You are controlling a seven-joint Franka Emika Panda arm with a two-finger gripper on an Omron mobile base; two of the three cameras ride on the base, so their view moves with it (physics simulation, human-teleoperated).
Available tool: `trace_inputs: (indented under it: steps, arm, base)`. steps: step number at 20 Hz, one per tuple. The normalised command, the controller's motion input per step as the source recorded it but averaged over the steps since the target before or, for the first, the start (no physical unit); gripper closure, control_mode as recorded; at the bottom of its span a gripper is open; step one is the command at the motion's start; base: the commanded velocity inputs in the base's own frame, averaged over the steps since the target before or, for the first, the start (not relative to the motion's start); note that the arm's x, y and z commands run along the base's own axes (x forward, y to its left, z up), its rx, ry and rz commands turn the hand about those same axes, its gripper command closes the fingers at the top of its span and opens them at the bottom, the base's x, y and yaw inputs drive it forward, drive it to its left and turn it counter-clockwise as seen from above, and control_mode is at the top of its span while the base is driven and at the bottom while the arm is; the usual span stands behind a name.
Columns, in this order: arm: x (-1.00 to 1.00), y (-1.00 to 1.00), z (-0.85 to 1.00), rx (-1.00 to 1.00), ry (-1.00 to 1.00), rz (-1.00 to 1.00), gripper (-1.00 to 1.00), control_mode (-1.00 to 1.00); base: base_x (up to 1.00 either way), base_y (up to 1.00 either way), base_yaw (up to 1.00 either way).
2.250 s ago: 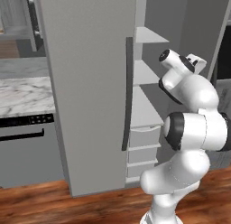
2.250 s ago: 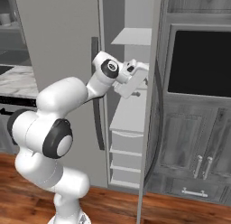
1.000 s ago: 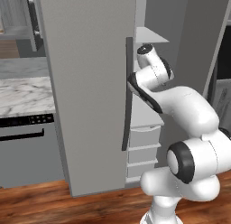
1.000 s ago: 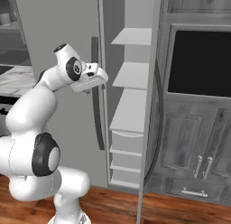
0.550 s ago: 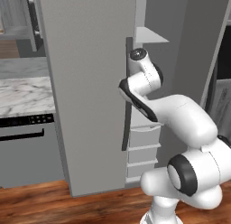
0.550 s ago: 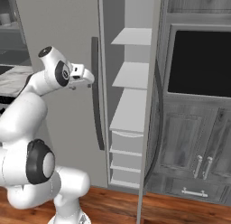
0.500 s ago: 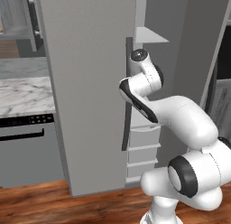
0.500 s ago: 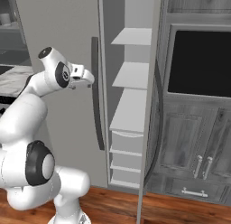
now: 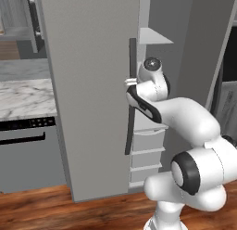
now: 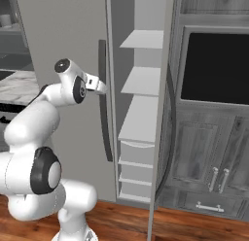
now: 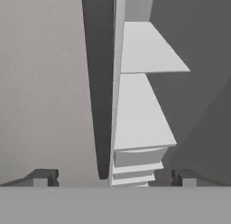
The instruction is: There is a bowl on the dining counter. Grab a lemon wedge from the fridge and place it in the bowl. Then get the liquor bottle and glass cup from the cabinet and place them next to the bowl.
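Note:
The fridge (image 9: pixel 92 85) stands straight ahead, its left door shut and its right door (image 10: pixel 163 113) swung open. Bare grey shelves (image 10: pixel 143 79) and drawers (image 10: pixel 133 167) show inside; no lemon wedge is visible on them. My gripper (image 10: pixel 99 84) is open and holds nothing. It hovers at the upper part of the left door's long dark handle (image 9: pixel 131 99), right at the door's inner edge. In the hand view the two fingertips (image 11: pixel 45 175) stand wide apart, with the handle (image 11: pixel 97 105) and the shelves (image 11: pixel 140 110) between them. The bowl and liquor bottle are out of view.
A marble counter (image 9: pixel 23 97) with a dark-fronted appliance (image 9: pixel 25 150) under it lies left of the fridge. Right of the open door is a built-in oven with a black window (image 10: pixel 216 65), above dark wood cupboards (image 10: pixel 204 162). Wooden floor (image 9: pixel 69 213) runs below.
The arm has swung left, out of the fridge's open compartment and over to the shut left door's handle. In the last half second it has barely moved. The jaws stayed open.

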Motion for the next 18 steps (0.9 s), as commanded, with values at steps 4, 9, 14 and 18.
trace_inputs:
  steps: [4,9,14,18]
  arm:
    - [0.50,0.00,0.00,0.14,0.00,0.00,-1.00,-1.00]
    - [0.40,0.00,-0.01,0.03,0.00,0.00,-1.00,-1.00]
    - [0.26,0.00,-0.10,0.00,-0.02,0.00,-1.00,-1.00]
    - [0.25,0.00,-0.14,0.00,-0.01,0.00,-1.00,-1.00]
  base:
    - [0.00,0.00,0.00]
    - [0.00,0.00,0.00]
    - [0.00,0.00,0.00]
    - [0.00,0.00,0.00]
